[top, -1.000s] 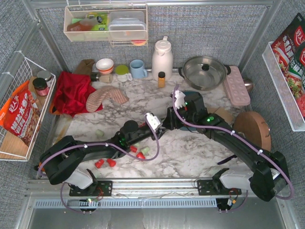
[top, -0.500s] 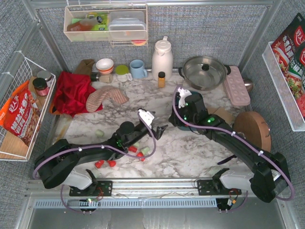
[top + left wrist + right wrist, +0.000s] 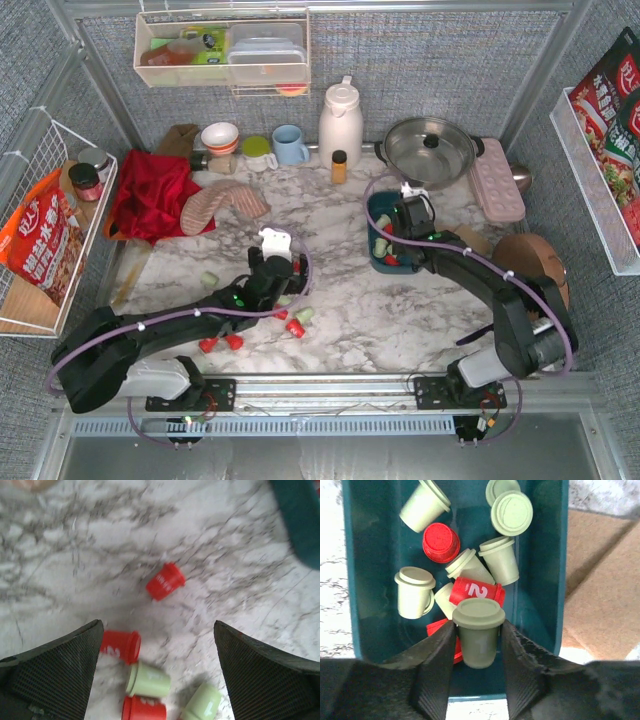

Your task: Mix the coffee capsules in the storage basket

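R gripper (image 3: 477,630): clamped on mint capsule (image 3: 478,614), over storage basket (image 3: 544,580); step prob. drop-in.
L gripper (image 3: 157,627): jaws apart, empty, above loose coffee capsules (image 3: 165,581) on marble table (image 3: 100,540).
Next: release; L lowers, closes on one.

— Where was the storage basket (image 3: 351,570)?

— Right of the table's middle, nearer the back edge. It was dark teal, low-walled and upright.

— And the coffee capsules (image 3: 440,542)?

— Roughly ten lay jumbled inside, mostly pale mint with a few red. One mint capsule (image 3: 478,612) sat lid-up in the jaws of the right gripper (image 3: 476,626). The loose capsules (image 3: 165,581), red and mint, lay on their sides near the front edge, left of middle.
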You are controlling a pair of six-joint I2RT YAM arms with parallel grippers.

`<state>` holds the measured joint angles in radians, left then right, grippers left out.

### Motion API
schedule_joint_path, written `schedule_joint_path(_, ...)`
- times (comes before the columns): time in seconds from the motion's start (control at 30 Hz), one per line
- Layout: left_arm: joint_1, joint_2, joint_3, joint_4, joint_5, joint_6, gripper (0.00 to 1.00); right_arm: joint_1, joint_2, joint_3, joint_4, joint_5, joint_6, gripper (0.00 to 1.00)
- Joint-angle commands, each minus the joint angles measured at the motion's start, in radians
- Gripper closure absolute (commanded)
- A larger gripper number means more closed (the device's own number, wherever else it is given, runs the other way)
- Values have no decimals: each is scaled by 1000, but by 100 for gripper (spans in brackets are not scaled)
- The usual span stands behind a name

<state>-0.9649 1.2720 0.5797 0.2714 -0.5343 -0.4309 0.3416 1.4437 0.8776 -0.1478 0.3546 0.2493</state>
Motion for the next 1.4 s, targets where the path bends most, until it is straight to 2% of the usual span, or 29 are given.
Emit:
schedule_joint_path(0.0, 6, 6, 22, -280, -38, -203, 1, -11, 54, 22, 13, -38, 7, 51)
schedule_joint_path(0.13, 8, 23, 31, -379, 35, -278, 1, -13, 53, 28, 0, -49, 4, 40)
schedule_joint_path(0.27, 10, 65, 36, -424, 82, -302, 1, -13, 20, 15, -2, -56, 5, 38)
schedule_joint_path(0.4, 48, 120, 62, -466, 25, -325, 0, -13, -10, 5, -1, -71, 10, 37)
schedule_joint_path(0.53, 105, 127, 62, -386, 48, -236, 0, -13, -20, 4, -5, -87, 10, 37)
schedule_joint_path(0.73, 202, 124, 41, -246, 229, -79, 2, -13, -22, 8, -12, -108, 9, 37)
schedule_joint_path(0.93, 250, 157, 33, -192, 279, -46, 7, -13, -13, 16, -18, -120, 7, 37)
schedule_joint_path(1.0, 262, 172, 28, -176, 305, -48, 10, -13, -11, 19, -21, -125, 7, 37)
schedule_joint_path(1.13, 273, 201, 41, -184, 348, -55, 26, -13, -16, 23, -28, -132, 7, 37)
schedule_joint_path(1.27, 274, 233, 57, -201, 380, -51, 36, -13, -26, 23, -31, -136, 7, 37)
schedule_joint_path(1.37, 274, 243, 59, -207, 399, -50, 48, -13, -34, 23, -36, -137, 7, 37)
